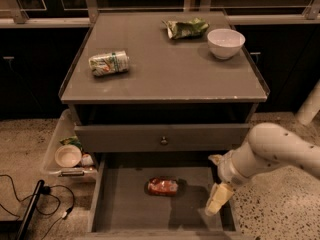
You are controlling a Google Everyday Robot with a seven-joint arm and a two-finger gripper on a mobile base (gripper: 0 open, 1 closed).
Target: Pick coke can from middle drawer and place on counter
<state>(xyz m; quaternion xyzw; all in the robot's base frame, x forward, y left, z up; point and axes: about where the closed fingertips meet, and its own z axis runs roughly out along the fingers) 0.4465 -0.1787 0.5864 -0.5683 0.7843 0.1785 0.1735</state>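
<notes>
The red coke can lies on its side on the floor of the open middle drawer, near its centre. My gripper hangs at the end of the white arm over the drawer's right side, right of the can and apart from it. The counter is the grey cabinet top above.
On the counter lie a white-and-green soda can at the left, a green chip bag at the back and a white bowl at the right. A drawer front with a round knob sits above the open drawer. A clear bin and cables are on the floor at left.
</notes>
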